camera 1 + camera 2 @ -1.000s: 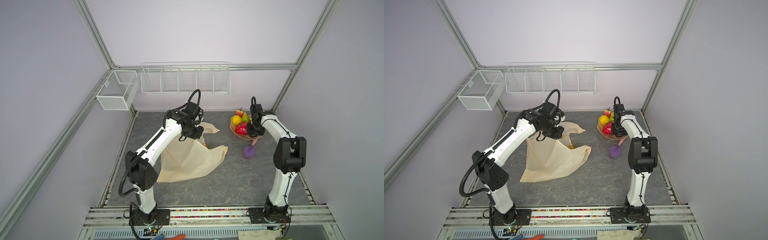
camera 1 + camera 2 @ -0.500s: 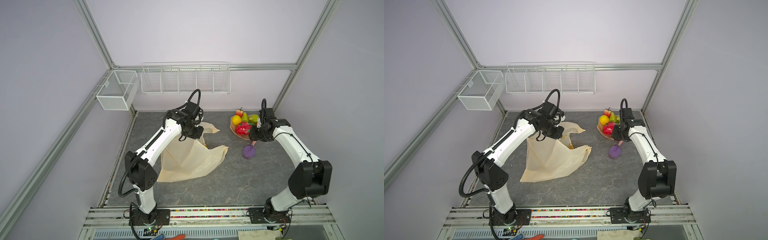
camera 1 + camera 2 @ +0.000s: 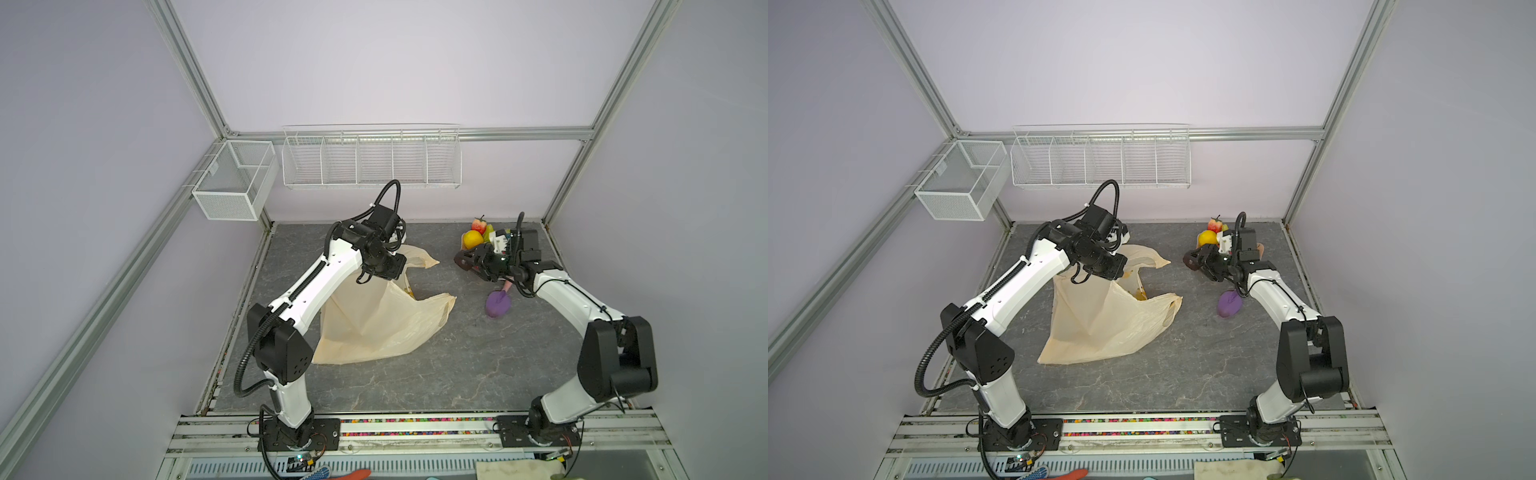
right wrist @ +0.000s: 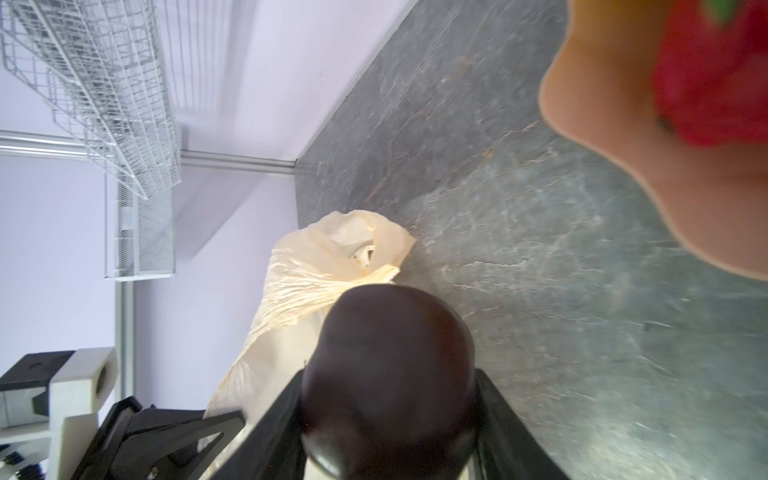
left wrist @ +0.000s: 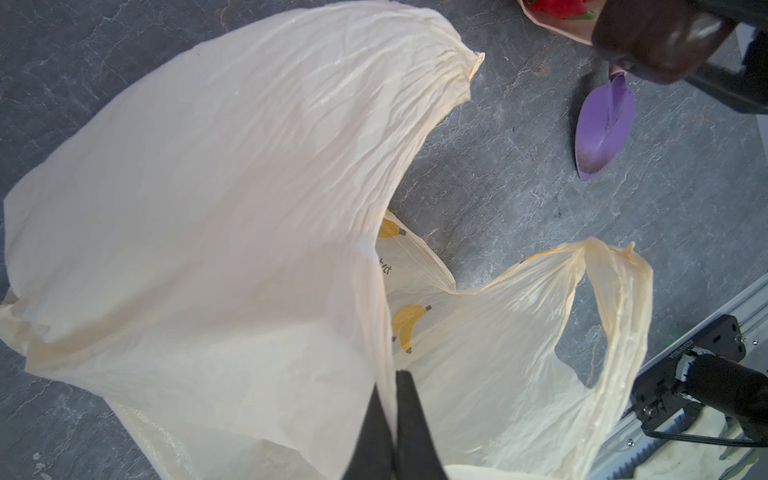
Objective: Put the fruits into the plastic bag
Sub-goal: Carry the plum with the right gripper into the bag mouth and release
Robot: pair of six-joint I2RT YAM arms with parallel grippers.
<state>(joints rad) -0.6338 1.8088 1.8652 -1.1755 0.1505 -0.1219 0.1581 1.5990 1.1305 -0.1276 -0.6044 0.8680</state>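
Observation:
The cream plastic bag lies crumpled on the grey floor, one side lifted. My left gripper is shut on that raised edge of the bag, and the mouth gapes beside it. A dark round fruit sits between the fingers of my right gripper, held in the air between the dish and the bag. Yellow citrus, a strawberry and the red dragon fruit stay in the dish.
The pink wavy-edged dish stands at the back right. A purple scoop lies on the floor in front of it. A wire rack hangs on the back wall and a mesh box on the left wall.
My right arm has swung out and carried the dark fruit from over the dish leftward, toward the bag. The left arm and the bag have not moved.

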